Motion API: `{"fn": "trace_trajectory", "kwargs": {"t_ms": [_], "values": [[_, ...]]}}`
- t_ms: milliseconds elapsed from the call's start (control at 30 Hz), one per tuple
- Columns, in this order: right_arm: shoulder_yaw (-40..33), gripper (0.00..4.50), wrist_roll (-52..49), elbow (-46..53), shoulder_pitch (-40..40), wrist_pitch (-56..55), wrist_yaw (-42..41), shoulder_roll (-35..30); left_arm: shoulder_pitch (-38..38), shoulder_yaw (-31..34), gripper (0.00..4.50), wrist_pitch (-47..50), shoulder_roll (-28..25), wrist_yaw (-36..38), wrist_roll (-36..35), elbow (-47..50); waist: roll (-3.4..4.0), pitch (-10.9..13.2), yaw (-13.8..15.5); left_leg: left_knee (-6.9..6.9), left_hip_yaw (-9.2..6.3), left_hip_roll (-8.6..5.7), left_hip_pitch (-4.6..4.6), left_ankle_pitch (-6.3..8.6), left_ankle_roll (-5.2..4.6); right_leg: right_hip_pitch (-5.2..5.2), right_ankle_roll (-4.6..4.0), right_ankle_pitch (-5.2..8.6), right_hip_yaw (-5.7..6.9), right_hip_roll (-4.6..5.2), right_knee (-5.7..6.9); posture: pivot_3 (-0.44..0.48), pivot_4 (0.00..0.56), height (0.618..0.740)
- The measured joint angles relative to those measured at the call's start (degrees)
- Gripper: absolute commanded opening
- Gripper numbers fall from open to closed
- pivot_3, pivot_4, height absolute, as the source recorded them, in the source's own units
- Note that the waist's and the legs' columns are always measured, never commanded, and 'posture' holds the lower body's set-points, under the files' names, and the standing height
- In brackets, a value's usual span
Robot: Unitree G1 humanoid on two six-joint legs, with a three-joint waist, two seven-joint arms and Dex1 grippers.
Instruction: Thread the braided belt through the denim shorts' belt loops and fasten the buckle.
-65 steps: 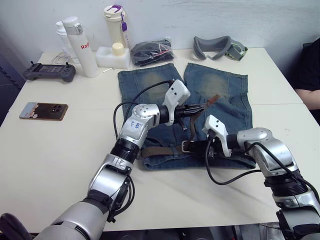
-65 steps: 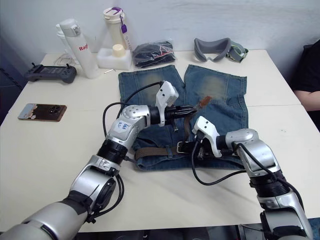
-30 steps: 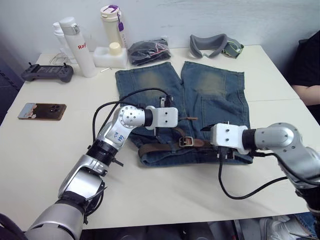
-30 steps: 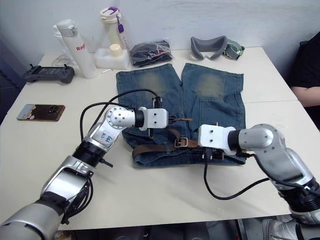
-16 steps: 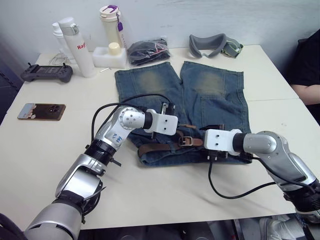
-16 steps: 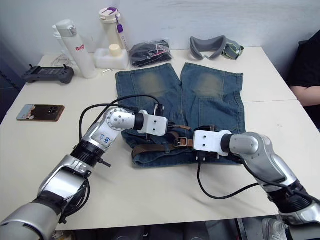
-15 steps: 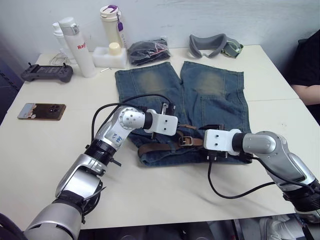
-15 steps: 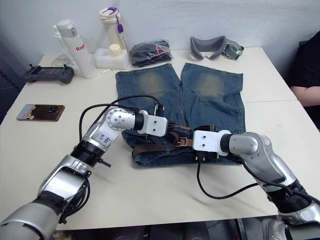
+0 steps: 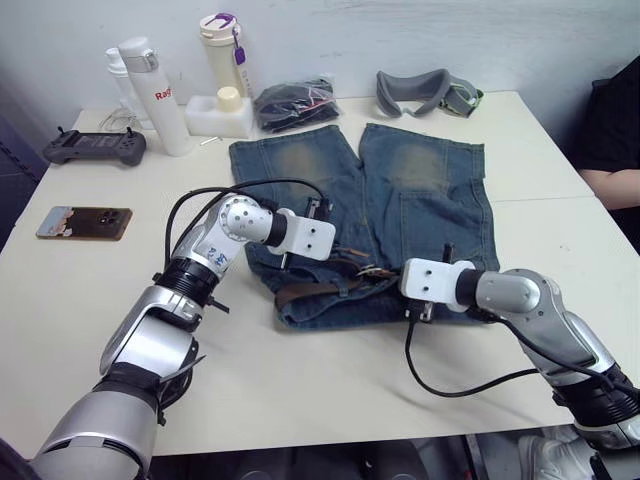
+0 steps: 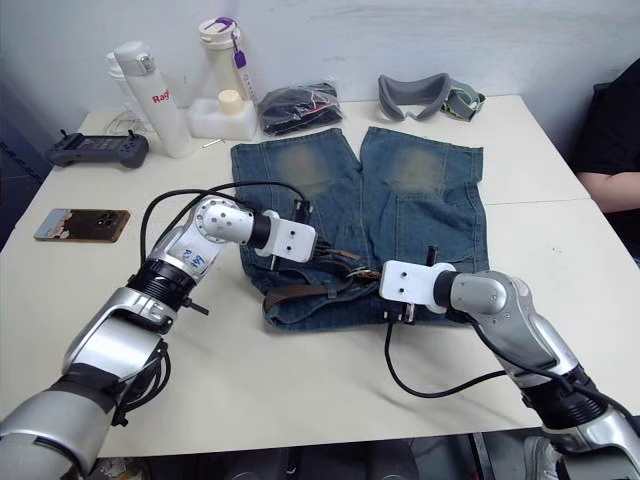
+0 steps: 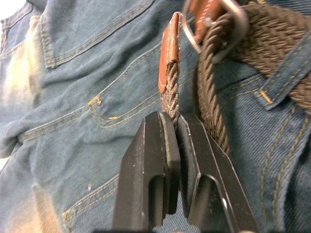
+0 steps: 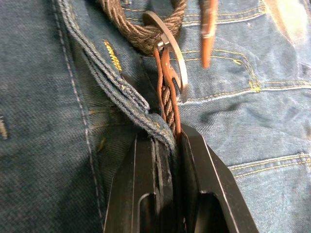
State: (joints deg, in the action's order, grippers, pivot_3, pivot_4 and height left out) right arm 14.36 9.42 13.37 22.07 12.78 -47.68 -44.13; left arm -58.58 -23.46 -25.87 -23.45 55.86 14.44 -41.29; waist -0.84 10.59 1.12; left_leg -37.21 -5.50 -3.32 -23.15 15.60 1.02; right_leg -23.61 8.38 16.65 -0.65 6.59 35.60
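The denim shorts [image 9: 400, 200] lie flat across the middle of the bench [image 9: 90, 300], legs pointing to the far side, waistband at the near edge, and both hands are down at that waistband. The braided belt [image 9: 310, 292] runs along the waistband, dark brown against the blue, passing under the belt loops [image 11: 284, 77], one of which crosses it in the left wrist view. Left hand [image 11: 173, 131] sits on the shorts just left of the fly, its black fingers pinched tight on the belt's free end, right below the tan leather tip [image 11: 170, 53] where the weave begins. Beside that tip, the buckle [image 12: 170, 48] shows as a silver-grey frame with the braid looped around it. Right hand [image 12: 167, 141] comes in from the right side of the shorts, fingers clamped narrow on the belt strand just under the buckle, with a fold of denim waistband caught against one finger. So both hands are gripping belt, one either side of the buckle, close together over the centre of the waistband. Beyond the shorts' leg hems sit a black bundled cloth [image 9: 295, 102] and a grey headset [image 9: 425, 90]; off to the left of the shorts stand a white bottle [image 9: 160, 92], a cream tumbler with a purple loop [image 9: 227, 50] and a small white container [image 9: 220, 112]. Further left, a black controller [image 9: 92, 148] and a phone [image 9: 85, 221] lie flat on the bench.
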Motion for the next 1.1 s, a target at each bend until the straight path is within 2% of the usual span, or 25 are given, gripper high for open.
{"fn": "trace_trajectory", "kwargs": {"t_ms": [467, 700, 867, 933, 1000, 1100], "values": [[-0.32, 0.03, 1.62, 0.04, 0.24, 1.56, 3.34, 2.73, 0.00, 0.09, 0.00, 0.76, 2.38, -0.37, 0.03, 0.03, 0.00, 0.00, -0.07, -0.01, -0.01, 0.00, 0.00, -0.01, 0.00, 0.00, 0.00, 0.00, 0.00, -0.01, 0.02, 0.000, 0.150, 0.740], [-0.27, 0.03, 1.61, 0.47, 0.00, 2.01, 2.03, 3.37, 0.71, 0.67, 0.00, 7.79, 7.34, -0.80, -0.62, 1.77, 0.00, 0.00, -0.36, 0.00, -0.01, 0.00, 0.00, -0.02, -0.01, 0.00, 0.00, 0.00, 0.00, -0.02, 0.04, 0.000, 0.150, 0.740], [-0.70, 0.03, 0.79, 1.29, -0.76, 4.88, 0.96, 4.12, 1.71, 0.46, 0.00, 13.11, 8.61, -0.51, -0.41, 4.45, 0.00, 0.00, -0.74, 0.00, -0.03, 0.00, 0.01, -0.02, -0.01, 0.00, -0.01, 0.00, 0.00, -0.02, 0.04, 0.000, 0.150, 0.740], [-2.26, 1.02, -1.99, 2.50, -1.57, 8.84, 0.10, 4.98, 1.96, 0.42, 0.00, 13.84, 8.85, -0.40, -0.41, 5.09, 0.00, 0.00, -0.72, -0.01, -0.04, 0.00, 0.00, -0.02, -0.01, 0.01, -0.01, 0.00, 0.00, -0.01, 0.03, 0.000, 0.150, 0.740], [-3.66, 1.80, -5.19, 4.13, -1.91, 11.61, -1.20, 5.37, 1.98, 0.26, 0.00, 14.16, 8.90, -0.30, -0.34, 5.28, 0.00, 0.00, -0.63, -0.01, -0.05, -0.01, 0.00, -0.02, -0.01, 0.01, -0.01, 0.00, -0.01, 0.00, 0.03, 0.000, 0.150, 0.740], [-6.36, 3.28, -10.45, 7.61, -1.88, 18.12, -4.31, 3.53, 1.98, 0.10, 0.00, 14.15, 8.75, -0.31, -0.19, 5.36, 0.00, 0.00, -0.38, -0.03, -0.06, -0.02, 0.00, -0.02, -0.02, 0.01, -0.01, 0.00, -0.01, 0.01, 0.03, 0.000, 0.150, 0.740]]}}
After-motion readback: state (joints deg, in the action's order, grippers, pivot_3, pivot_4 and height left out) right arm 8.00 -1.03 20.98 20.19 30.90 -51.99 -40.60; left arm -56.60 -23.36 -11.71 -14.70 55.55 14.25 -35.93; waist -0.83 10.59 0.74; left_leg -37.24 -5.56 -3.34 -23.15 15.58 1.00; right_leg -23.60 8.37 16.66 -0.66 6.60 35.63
